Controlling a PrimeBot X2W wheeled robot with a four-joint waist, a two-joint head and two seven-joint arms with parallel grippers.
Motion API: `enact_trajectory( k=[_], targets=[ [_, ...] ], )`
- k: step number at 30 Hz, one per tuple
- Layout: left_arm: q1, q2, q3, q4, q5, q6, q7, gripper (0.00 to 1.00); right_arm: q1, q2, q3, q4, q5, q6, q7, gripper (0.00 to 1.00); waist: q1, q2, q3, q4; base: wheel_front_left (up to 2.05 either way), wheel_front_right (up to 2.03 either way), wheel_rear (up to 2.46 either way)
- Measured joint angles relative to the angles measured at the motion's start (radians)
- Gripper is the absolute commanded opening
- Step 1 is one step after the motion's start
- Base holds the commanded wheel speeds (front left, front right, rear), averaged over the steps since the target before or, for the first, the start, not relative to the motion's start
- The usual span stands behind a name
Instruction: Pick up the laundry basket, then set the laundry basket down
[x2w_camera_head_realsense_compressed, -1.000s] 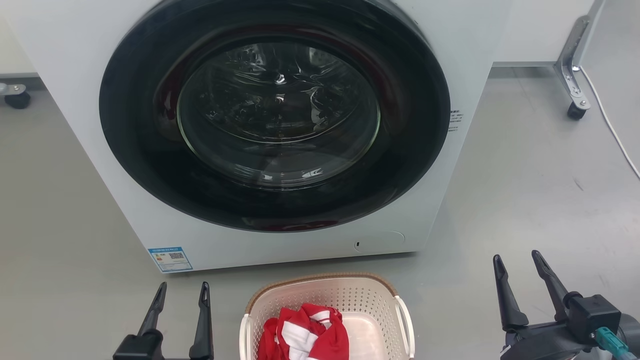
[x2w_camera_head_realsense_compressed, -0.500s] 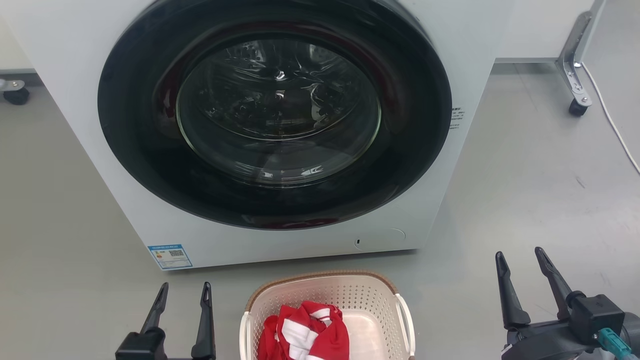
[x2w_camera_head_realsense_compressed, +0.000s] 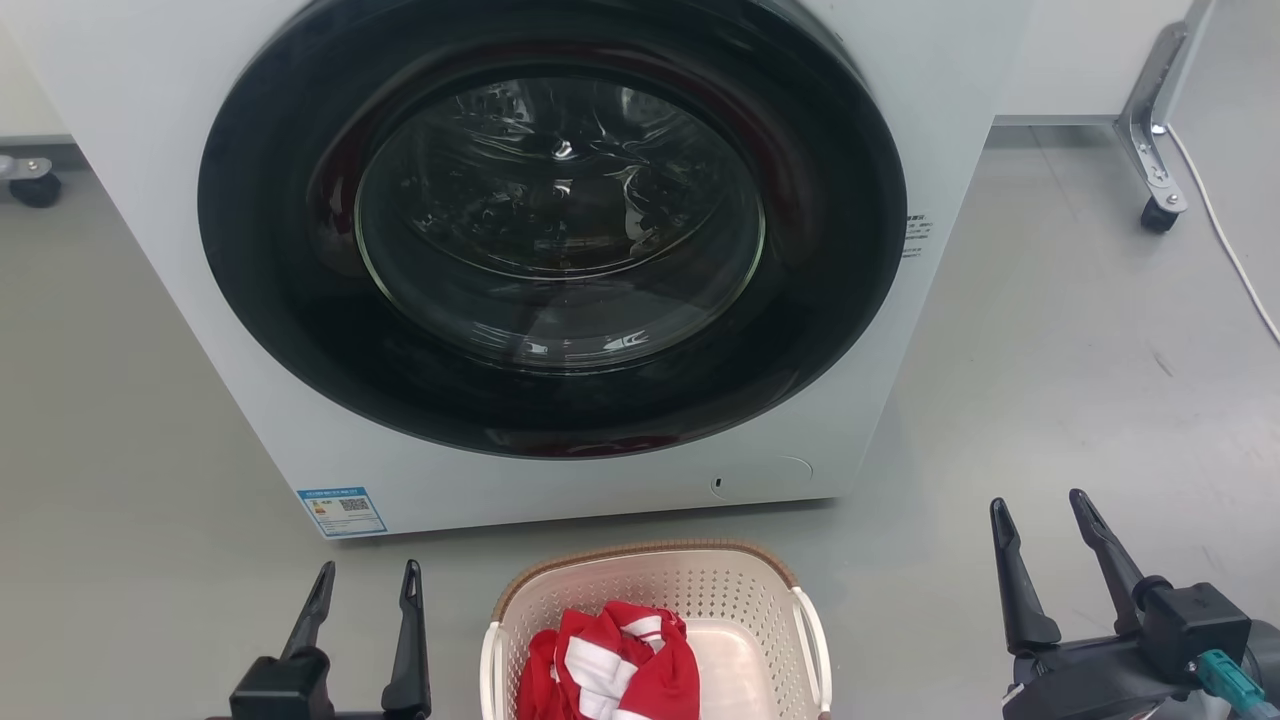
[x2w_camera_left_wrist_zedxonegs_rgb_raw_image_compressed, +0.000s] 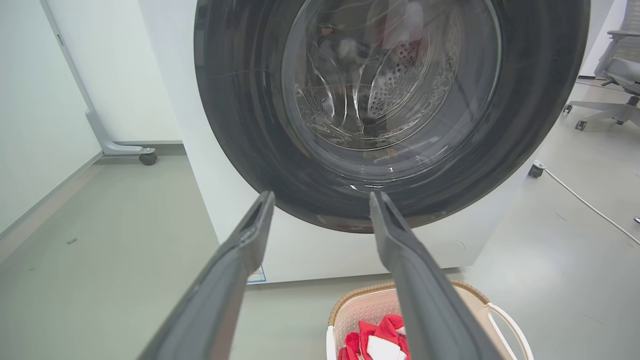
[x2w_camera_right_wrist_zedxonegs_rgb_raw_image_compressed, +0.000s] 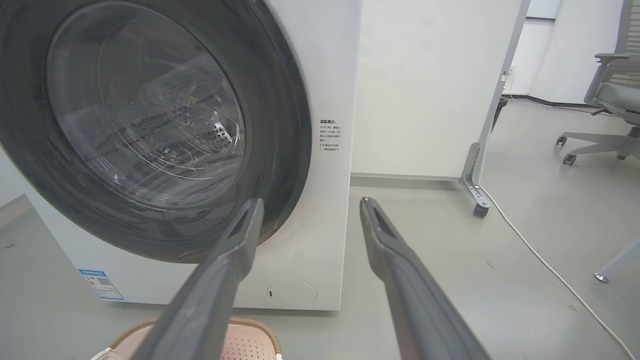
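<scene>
Laundry basket (x2w_camera_head_realsense_compressed: 720, 600), holding a red-and-white cloth (x2w_camera_head_realsense_compressed: 610, 665), sits on the floor (x2w_camera_head_realsense_compressed: 1050, 380) between the left pincer (x2w_camera_head_realsense_compressed: 367, 566) and the right pincer (x2w_camera_head_realsense_compressed: 1037, 498), both spread and gripping nothing, with the washing machine (x2w_camera_head_realsense_compressed: 560, 250), its round door shut, close behind.

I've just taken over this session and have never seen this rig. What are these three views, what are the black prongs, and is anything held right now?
This is a wheeled robot with two arms. The head view looks down from its head camera. The dark prong pairs are its left gripper and right gripper, both open and empty. The two wrist views each look along one gripper's own fingers. On the grey floor stands a white washing machine. In front of it, between the grippers, sits the laundry basket with a red and white cloth inside. Neither gripper touches it.
</scene>
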Motion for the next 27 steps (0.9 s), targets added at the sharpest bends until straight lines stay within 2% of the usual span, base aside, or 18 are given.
enact_trajectory(
  k=[1, 2, 8, 14, 27],
  targets=[
    [0.000, 0.000, 0.001, -0.001, 0.000, 0.000, 0.000, 1.00, 0.000, 0.000, 0.000, -0.001, 0.000, 0.000, 0.005, 1.00, 0.0000, 0.0000, 0.000, 0.000, 0.00, 0.00, 0.00],
    [0.000, -0.001, 0.001, -0.003, 0.001, 0.000, 0.002, 0.00, 0.001, 0.001, 0.000, -0.003, 0.000, 0.000, 0.005, 0.00, 0.0000, 0.0000, 0.000, 0.000, 0.00, 0.00, 0.00],
    [0.014, -0.005, -0.002, 0.042, -0.010, -0.002, 0.009, 0.00, 0.031, 0.027, 0.009, 0.041, 0.003, 0.002, 0.007, 0.00, 0.0000, 0.0000, 0.000, 0.001, 0.00, 0.00, 0.00],
    [0.014, -0.009, 0.014, 0.054, -0.054, -0.012, 0.018, 0.00, 0.031, 0.036, -0.020, 0.048, 0.063, 0.014, 0.024, 0.00, 0.0000, 0.0000, -0.003, 0.001, 0.00, 0.00, 0.00],
    [-0.003, -0.017, 0.052, 0.083, -0.269, -0.047, 0.053, 0.00, 0.023, 0.066, -0.078, 0.071, 0.249, 0.046, 0.072, 0.00, 0.0000, 0.0000, -0.008, 0.003, 0.00, 0.00, 0.00]
  ],
)
